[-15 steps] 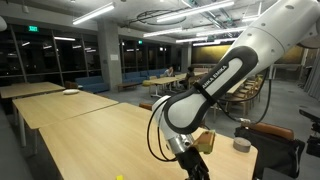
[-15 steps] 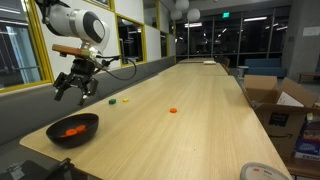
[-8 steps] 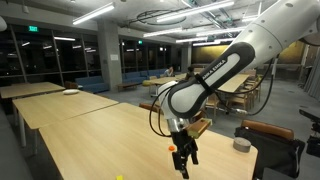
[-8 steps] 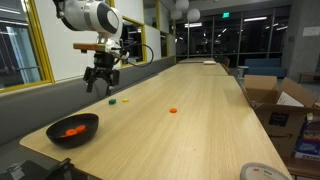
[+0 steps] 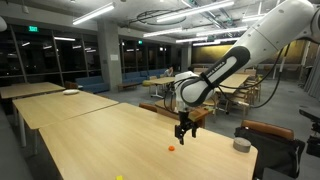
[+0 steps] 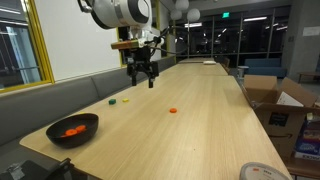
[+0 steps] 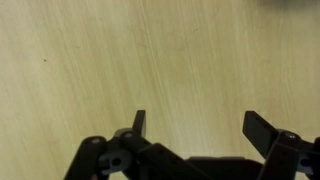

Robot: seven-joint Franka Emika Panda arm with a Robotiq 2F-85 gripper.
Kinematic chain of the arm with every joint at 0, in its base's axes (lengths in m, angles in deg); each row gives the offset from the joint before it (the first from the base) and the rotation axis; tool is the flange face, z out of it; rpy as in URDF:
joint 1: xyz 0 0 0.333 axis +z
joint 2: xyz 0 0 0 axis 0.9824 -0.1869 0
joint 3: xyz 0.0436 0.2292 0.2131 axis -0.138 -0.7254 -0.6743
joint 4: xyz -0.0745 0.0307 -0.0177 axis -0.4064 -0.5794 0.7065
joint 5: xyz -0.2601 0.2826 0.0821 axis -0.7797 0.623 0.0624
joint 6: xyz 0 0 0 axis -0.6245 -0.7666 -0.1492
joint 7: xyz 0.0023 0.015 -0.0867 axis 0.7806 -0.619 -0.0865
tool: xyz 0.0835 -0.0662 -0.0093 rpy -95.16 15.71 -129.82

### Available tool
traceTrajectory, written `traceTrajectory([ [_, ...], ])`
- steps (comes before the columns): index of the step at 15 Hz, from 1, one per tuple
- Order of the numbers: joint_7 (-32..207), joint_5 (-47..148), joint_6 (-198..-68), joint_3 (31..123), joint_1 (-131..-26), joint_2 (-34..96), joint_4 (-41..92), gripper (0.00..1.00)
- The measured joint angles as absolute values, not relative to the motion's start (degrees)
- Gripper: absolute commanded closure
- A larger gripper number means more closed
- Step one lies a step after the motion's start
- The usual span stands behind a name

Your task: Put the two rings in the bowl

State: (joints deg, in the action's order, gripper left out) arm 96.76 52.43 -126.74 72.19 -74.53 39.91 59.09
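Long wooden table point(image 6: 205, 100) in a dim hall: the pincer point(image 6: 141, 80) hangs above it, spread wide and empty. The orange ring point(image 6: 172, 110) and the yellow ring point(image 6: 126, 99) lie on the table but not beneath it, and the bowl point(image 6: 72, 128) sits well apart.

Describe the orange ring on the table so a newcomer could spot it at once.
Take the long wooden table with the dark bowl at its near end. Past the bowl, mid-table, lies the orange ring. It lies alone on bare wood, whereas the yellow ring sits nearer the table's edge.
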Motion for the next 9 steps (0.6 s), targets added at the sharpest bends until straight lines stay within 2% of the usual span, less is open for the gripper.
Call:
traceTrajectory([
  [9, 99.86, 52.61, -136.30, 76.61, -78.86, 26.02, 50.97, 0.00],
])
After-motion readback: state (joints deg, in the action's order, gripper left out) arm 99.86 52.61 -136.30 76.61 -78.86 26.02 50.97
